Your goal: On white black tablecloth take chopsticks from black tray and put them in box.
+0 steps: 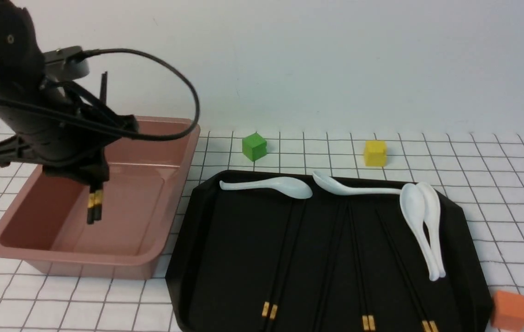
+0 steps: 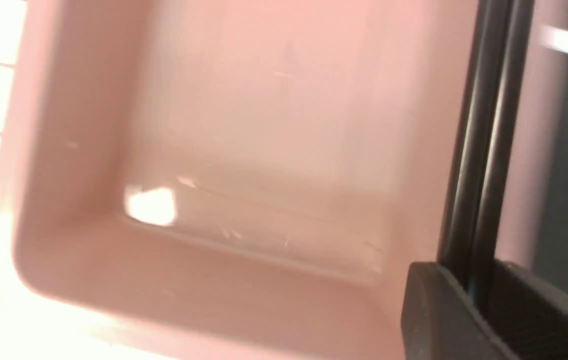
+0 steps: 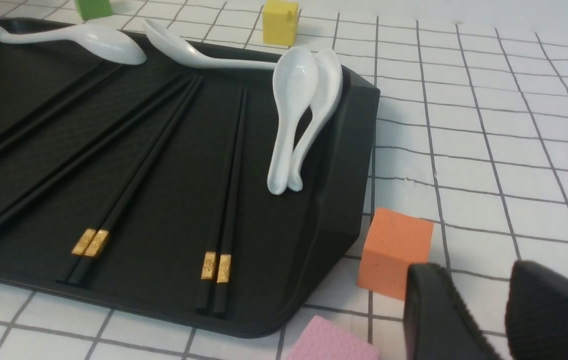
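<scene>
My left gripper [image 1: 94, 180] hangs over the pink-brown box [image 1: 82, 265] and is shut on a pair of black chopsticks [image 1: 95, 205]. They stand nearly upright, gold bands low, thick ends well above the box floor. In the left wrist view the held chopsticks [image 2: 481, 150] run out between the closed fingers [image 2: 434, 310] over the box floor [image 2: 264, 125]. Several more pairs of chopsticks [image 1: 285, 249] lie on the black tray [image 1: 183, 258], also seen in the right wrist view [image 3: 224, 200]. My right gripper [image 3: 476, 275] is open and empty over the tablecloth [image 3: 489, 150], right of the tray [image 3: 344, 200].
Several white spoons [image 1: 273, 186] lie along the tray's far edge and right side [image 3: 289, 120]. A green cube [image 1: 254, 146] and a yellow cube [image 1: 375, 153] stand behind the tray. An orange cube [image 3: 394, 252] and a pink block [image 3: 331, 345] lie close to my right gripper.
</scene>
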You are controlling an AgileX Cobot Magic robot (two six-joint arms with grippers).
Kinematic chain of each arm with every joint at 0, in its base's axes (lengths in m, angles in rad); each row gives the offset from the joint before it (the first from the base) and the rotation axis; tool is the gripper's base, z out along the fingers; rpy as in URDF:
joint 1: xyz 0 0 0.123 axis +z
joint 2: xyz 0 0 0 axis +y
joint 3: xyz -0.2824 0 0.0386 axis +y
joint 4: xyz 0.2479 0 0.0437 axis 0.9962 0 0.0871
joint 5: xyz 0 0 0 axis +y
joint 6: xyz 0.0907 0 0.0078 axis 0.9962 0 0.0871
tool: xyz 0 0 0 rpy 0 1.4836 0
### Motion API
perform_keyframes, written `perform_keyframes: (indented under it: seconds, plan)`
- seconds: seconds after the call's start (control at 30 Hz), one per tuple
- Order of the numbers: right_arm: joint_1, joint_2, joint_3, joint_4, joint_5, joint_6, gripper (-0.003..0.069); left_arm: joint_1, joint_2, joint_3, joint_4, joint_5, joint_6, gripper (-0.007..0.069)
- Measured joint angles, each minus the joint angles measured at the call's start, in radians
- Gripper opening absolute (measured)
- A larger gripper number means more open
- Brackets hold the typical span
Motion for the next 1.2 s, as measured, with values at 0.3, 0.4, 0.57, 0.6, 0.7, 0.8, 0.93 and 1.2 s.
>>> perform_keyframes:
  seconds: [0.3, 0.4, 0.57, 0.6, 0.7, 0.8, 0.93, 1.2]
  plan:
    - [0.000, 0.000, 0.000, 0.000, 0.000, 0.000, 0.0240, 0.079, 0.232, 0.001, 0.056, -0.092, 0.034, 0.0148]
    - [0.000, 0.000, 0.000, 0.000, 0.000, 0.000, 0.0240, 0.079, 0.260, 0.001, 0.050, -0.073, 0.026, 0.0225]
    - [0.000, 0.000, 0.000, 0.000, 0.000, 0.000, 0.0240, 0.079, 0.214, -0.044, 0.009, 0.053, 0.038, 0.0286]
    - [0.000, 0.000, 0.000, 0.000, 0.000, 0.000, 0.0240, 0.079, 0.193, -0.056, 0.007, 0.073, 0.050, 0.0274]
    - [0.000, 0.000, 0.000, 0.000, 0.000, 0.000, 0.0240, 0.079, 0.081, -0.082, 0.007, 0.118, 0.094, 0.0173]
    - [0.000, 0.000, 0.000, 0.000, 0.000, 0.000, 0.0240, 0.079, -0.022, -0.078, 0.007, 0.136, 0.108, 0.0078]
    - [0.000, 0.000, 0.000, 0.000, 0.000, 0.000, 0.0240, 0.079, -0.257, 0.022, -0.002, 0.110, 0.145, -0.0013]
    - [0.000, 0.000, 0.000, 0.000, 0.000, 0.000, 0.0240, 0.079, -0.885, 0.597, -0.133, -0.240, 0.164, -0.0013]
